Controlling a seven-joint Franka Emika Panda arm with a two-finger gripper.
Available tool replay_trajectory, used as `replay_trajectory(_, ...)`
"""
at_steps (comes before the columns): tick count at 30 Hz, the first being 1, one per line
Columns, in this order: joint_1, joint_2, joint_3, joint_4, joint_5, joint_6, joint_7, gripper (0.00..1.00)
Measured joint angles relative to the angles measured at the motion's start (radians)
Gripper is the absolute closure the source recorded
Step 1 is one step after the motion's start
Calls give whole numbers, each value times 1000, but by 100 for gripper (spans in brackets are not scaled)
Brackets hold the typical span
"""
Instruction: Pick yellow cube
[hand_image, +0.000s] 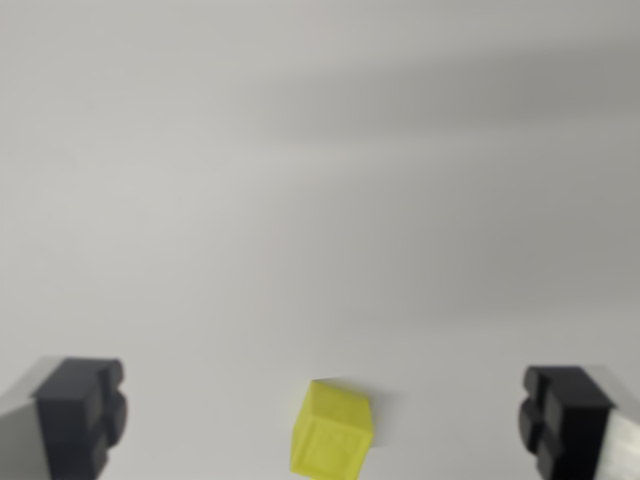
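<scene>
Fingers (80, 415) of the gripper (325, 420) stood wide apart, cut off at the bottom edge, the cube (332, 438) between them touching neither, on a bare white table (320, 200).

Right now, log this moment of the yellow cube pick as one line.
phase: pre-grasp | pincer: open, fingers apart | yellow cube: on white surface, between fingers, untouched, turned at an angle | contact: none
</scene>
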Motion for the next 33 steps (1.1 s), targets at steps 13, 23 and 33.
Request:
replay_trajectory(13,0,-34,0,-131,0,89,47,0)
replay_trajectory(23,0,-52,0,-220,0,155,81,0)
replay_trajectory(33,0,-64,0,-308,0,225,117,0)
